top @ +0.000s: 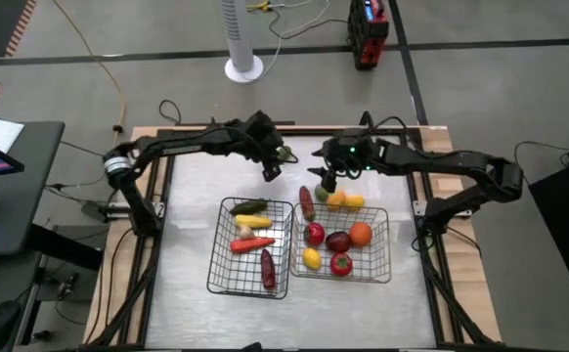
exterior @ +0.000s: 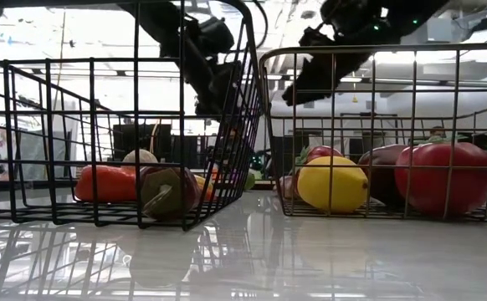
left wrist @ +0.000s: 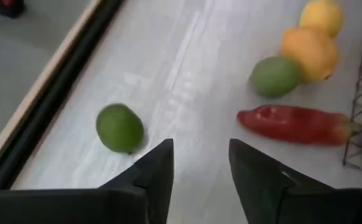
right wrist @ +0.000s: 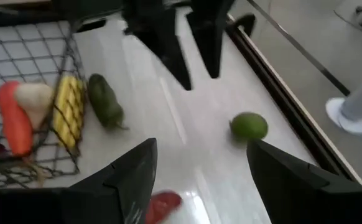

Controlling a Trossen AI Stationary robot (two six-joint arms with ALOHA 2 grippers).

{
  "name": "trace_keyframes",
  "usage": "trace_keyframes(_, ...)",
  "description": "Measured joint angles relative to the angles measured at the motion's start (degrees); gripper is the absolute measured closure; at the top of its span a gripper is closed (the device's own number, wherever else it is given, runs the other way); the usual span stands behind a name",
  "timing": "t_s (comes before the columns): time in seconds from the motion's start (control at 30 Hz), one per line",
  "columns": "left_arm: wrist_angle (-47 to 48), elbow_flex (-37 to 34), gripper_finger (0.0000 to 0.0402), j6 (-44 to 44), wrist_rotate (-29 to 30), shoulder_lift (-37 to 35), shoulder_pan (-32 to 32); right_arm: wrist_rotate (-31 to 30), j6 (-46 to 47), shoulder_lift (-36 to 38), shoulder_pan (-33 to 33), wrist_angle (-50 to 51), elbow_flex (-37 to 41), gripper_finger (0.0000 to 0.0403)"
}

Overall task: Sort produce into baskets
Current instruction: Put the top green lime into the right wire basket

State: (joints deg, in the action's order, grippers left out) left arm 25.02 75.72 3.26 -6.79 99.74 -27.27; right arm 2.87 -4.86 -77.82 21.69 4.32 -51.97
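Observation:
Two wire baskets stand side by side: the left basket holds long pieces and a garlic, the right basket holds round ones. On the table beyond them lie a long red pepper, a green fruit, an orange one and a yellow one. A green lime lies alone near the far edge and also shows in the right wrist view. My left gripper hangs open and empty above the table, near the lime. My right gripper is open and empty above the loose pieces.
The table's dark raised far rail runs just behind the lime. The two grippers are close together over the far half of the table; the left gripper's fingers show in the right wrist view. Bare tabletop lies left of the left gripper.

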Motion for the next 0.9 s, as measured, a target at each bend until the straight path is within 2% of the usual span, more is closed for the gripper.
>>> trace_keyframes(0.43, 0.9, 7.8, 0.0142, -0.8, 1.5, 9.0, -1.6, 0.2, -0.2, 1.0, 1.2, -0.5, 1.6, 0.0127)
trace_keyframes(0.7, 0.8, 13.1, 0.0140, -1.5, 1.3, 16.4, -2.0, 0.2, -1.0, 1.0, 1.2, -0.6, 1.6, 0.0127)
trace_keyframes(0.9, 0.7, 16.5, 0.0141, -3.9, 3.7, 20.4, -2.6, 0.2, -1.2, 1.0, 1.2, -0.5, 1.6, 0.0127)
